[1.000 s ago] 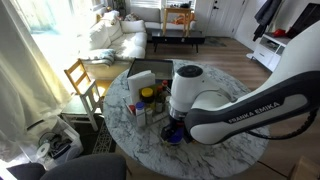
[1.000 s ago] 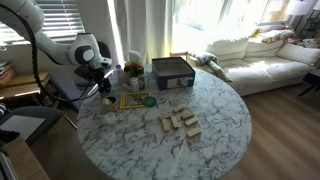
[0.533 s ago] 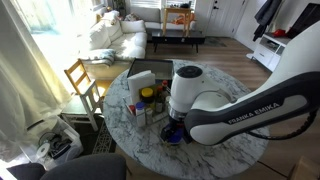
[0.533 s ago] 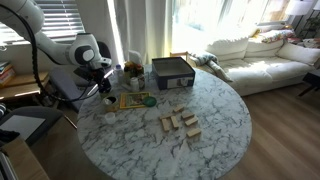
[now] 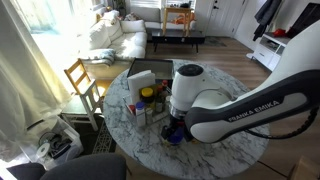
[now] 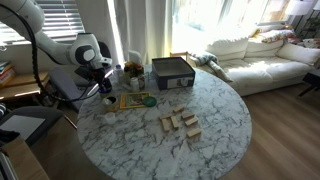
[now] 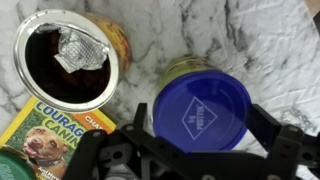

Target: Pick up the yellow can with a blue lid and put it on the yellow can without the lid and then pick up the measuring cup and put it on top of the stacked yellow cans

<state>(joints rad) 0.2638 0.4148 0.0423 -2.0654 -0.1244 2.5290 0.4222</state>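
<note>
In the wrist view the yellow can with a blue lid [image 7: 200, 108] stands upright on the marble table, directly between my gripper's [image 7: 200, 125] black fingers [image 7: 135, 128]. The jaws are open, one on each side of the lid, with a small gap on both sides. The yellow can without the lid [image 7: 70, 60] stands just beside it, its dark inside showing and a torn foil flap hanging at its rim. In both exterior views the gripper [image 5: 175, 128] [image 6: 107, 97] is low over the table near its edge. I can pick out the measuring cup in the second exterior view.
A yellow booklet with a dog picture [image 7: 45, 132] lies next to the lidless can, with a green lid [image 6: 150, 99] beside it. A dark box [image 6: 172, 72] sits further back and several wooden blocks [image 6: 180, 122] lie mid-table. A wooden chair [image 5: 80, 78] stands by the round table [image 6: 225, 125].
</note>
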